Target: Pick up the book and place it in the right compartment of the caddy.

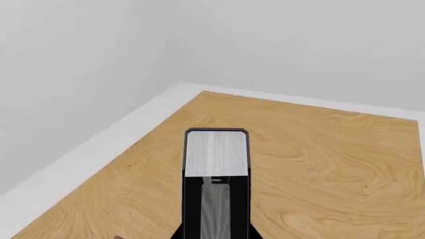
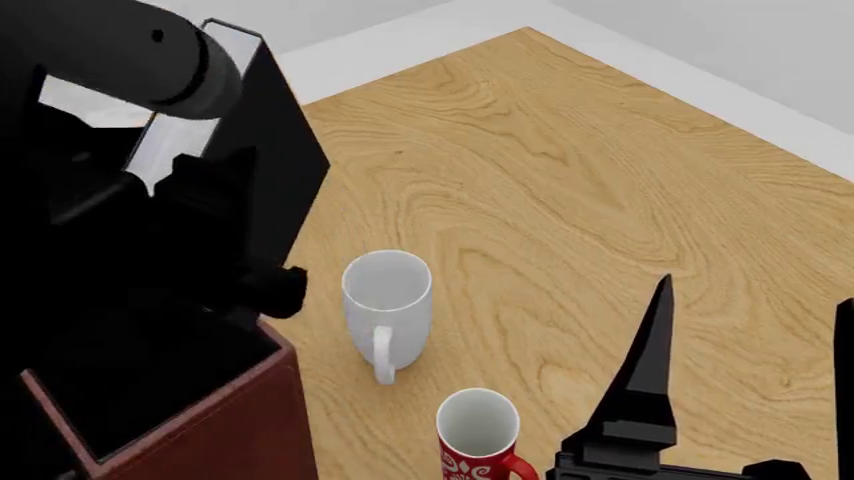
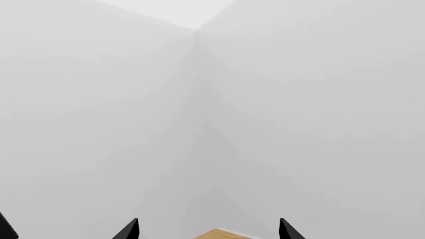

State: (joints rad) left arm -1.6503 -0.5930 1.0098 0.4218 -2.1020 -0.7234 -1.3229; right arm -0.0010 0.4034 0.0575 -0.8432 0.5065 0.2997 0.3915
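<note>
- Left gripper (image 1: 216, 209): closed on the book (image 1: 216, 152), seen from the left wrist cam as white page edges framed by thin black covers, sticking out ahead of the fingers.
- In the head view the book (image 2: 267, 150) is up off the table, tilted, black cover facing the cam, a strip of white pages at its top edge. Left arm (image 2: 147, 60) covers much of it.
- Book sits above and just behind the caddy (image 2: 200, 430), at the lower left of the head view. Only one corner of the caddy shows: reddish-brown walls, black inside. Can't tell which compartment that pocket is.
- Book's lower end is hidden by the arm, so can't tell if it touches the caddy.
- White mug (image 2: 387, 305) stands upright on the wood table (image 2: 561, 170), just beside the caddy, handle toward the cam.
- Red-and-white mug (image 2: 478, 435) upright, nearer the cam, close to the white one but apart.
- Right gripper (image 2: 747, 380): fingers spread wide, nothing between them, raised at lower right, well apart from the book. Right wrist cam shows mostly white walls.
</note>
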